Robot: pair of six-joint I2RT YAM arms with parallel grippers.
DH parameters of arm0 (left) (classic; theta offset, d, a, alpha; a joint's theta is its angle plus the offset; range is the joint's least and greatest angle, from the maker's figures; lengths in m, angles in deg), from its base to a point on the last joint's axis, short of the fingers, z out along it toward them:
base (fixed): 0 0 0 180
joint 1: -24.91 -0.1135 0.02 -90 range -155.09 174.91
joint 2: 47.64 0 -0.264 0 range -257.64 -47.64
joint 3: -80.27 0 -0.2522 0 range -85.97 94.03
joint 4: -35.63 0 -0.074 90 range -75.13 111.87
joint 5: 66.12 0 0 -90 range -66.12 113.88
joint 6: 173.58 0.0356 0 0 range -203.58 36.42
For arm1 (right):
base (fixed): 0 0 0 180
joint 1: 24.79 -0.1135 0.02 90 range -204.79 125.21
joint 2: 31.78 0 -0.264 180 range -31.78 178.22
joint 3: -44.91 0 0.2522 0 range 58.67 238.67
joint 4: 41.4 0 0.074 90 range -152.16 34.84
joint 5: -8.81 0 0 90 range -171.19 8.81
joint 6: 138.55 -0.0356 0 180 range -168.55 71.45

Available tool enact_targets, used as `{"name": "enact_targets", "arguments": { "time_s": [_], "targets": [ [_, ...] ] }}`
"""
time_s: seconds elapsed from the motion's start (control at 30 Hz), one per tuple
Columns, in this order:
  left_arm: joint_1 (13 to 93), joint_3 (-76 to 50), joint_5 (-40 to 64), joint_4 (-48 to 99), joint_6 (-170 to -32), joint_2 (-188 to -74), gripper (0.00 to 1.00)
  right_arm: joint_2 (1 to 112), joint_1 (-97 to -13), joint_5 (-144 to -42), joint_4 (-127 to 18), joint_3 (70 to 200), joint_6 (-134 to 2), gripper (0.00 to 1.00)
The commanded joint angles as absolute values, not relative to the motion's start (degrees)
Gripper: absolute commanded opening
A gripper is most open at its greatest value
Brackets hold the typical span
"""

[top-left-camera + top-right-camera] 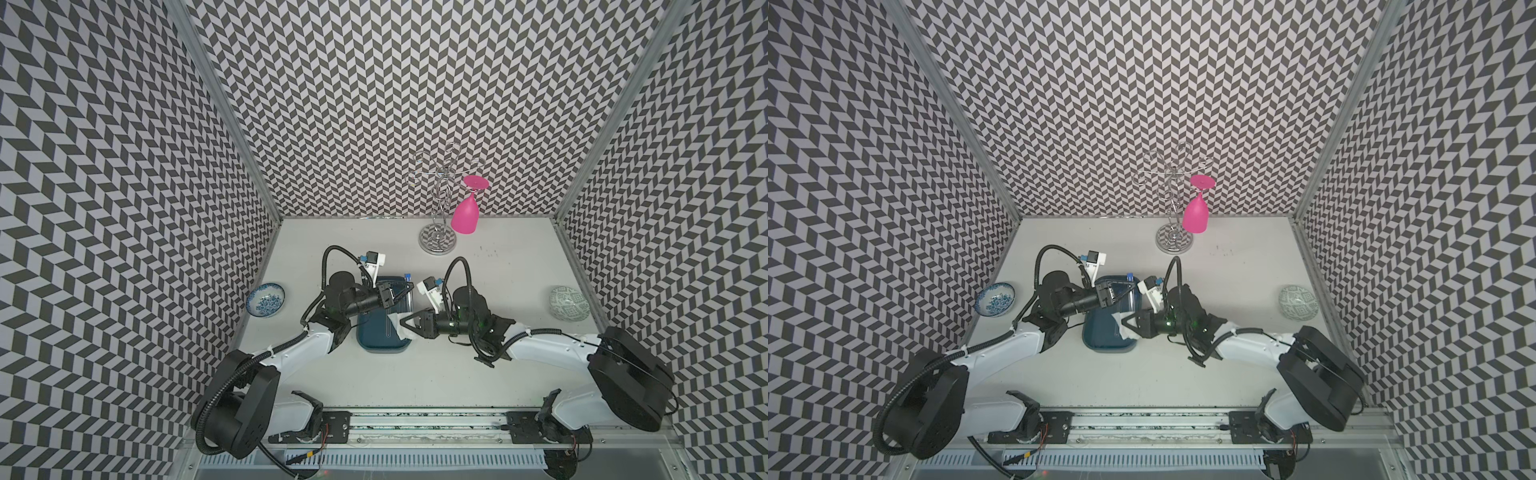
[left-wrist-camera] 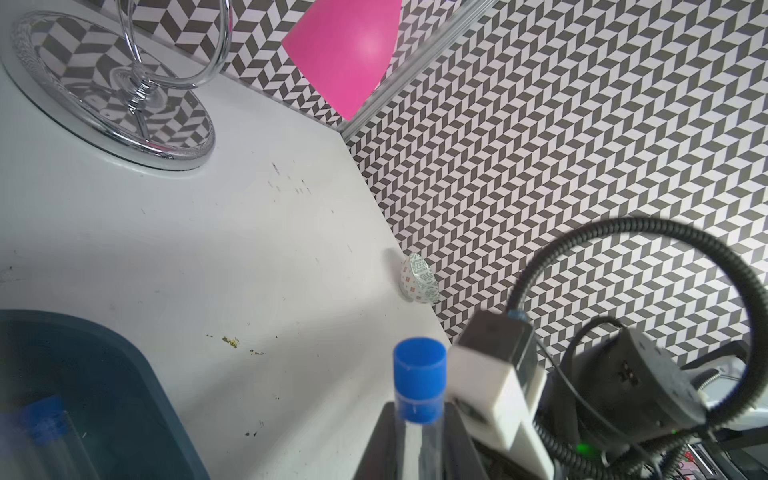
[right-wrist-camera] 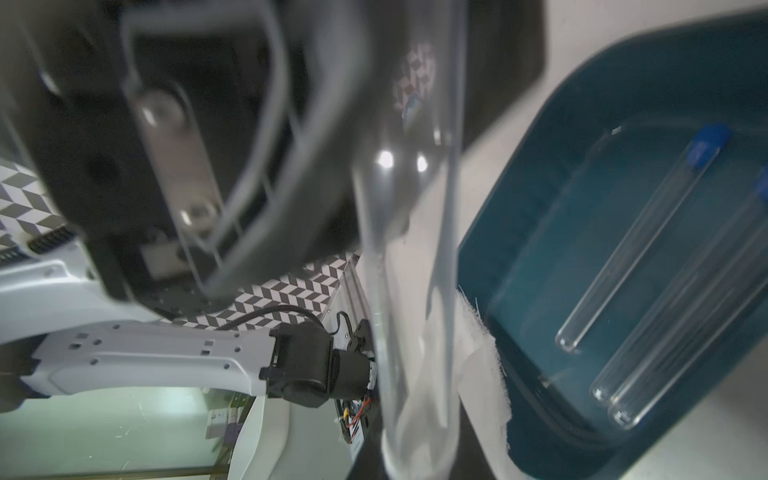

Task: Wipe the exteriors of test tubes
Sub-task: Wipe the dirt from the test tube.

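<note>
A clear tube [image 3: 409,232] is held over the tray's [image 1: 374,347] right edge, long axis running far to near — blue cap [image 2: 419,374] far, rounded end near. The left gripper [image 2: 417,446] is clamped on it just below the cap. The right gripper [image 1: 402,323], in from the right, pinches a tissue [image 3: 484,361] at the rounded end, so wiping would likely travel toward the cap. Only the right wrist view shows three more tubes [image 3: 640,241] lying in the tray — top views barely show glass.

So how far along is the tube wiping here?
Done: cannot tell; three test tubes lie in the teal tray, wiped or not. In hand: left end effector grips a fourth tube, right end effector holds tissue against it. Left: finishing it, probably returning it.
</note>
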State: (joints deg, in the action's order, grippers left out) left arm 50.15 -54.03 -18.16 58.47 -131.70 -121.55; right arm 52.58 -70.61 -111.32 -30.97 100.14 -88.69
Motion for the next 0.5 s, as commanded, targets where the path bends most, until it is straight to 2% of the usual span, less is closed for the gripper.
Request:
{"name": "enact_targets", "arguments": {
  "time_s": [0.0, 0.23, 0.47],
  "targets": [
    [50.4, -53.8, -19.7, 58.8, -131.7, -120.0, 0.18, 54.2, -67.4, -112.1, -30.0, 105.6, -85.3, 0.18],
    [50.3, -54.0, -19.6, 58.7, -131.7, -119.7, 0.18, 56.6, -64.4, -114.6, -31.8, 109.4, -83.3, 0.18],
    [50.1, -54.0, -19.5, 58.8, -131.8, -120.0, 0.18, 53.3, -67.8, -113.9, -26.3, 97.8, -87.7, 0.17]
  ]
}}
